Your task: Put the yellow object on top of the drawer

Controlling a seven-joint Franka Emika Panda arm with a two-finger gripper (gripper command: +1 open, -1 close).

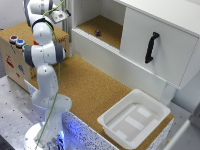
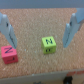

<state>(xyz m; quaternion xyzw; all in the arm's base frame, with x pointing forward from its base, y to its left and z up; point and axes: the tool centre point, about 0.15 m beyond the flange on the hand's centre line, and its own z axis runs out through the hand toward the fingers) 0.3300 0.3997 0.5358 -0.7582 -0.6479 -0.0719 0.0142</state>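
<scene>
While your arm bends back over the drawer at the exterior view's left, the wrist view gives you the clearest read: the gripper has its two fingers spread wide apart, so you are holding nothing. You can see the yellow object, a small cube with a dark letter N on its upper face, resting on the cork surface below and between the fingers, nearer to one finger than to the other and touching neither. Just beside it, with a small gap, you have a pink-red cube also marked with an N, lying close under the opposite finger. From the exterior view you cannot make out either cube, since the arm covers that part of the drawer top; you can only see the blue and red round buttons at the drawer's near edge. Further along you have the cork table, the white tray at its near end, the white cabinet with its black handle, and a small dark piece on the recessed shelf beside the cabinet
</scene>
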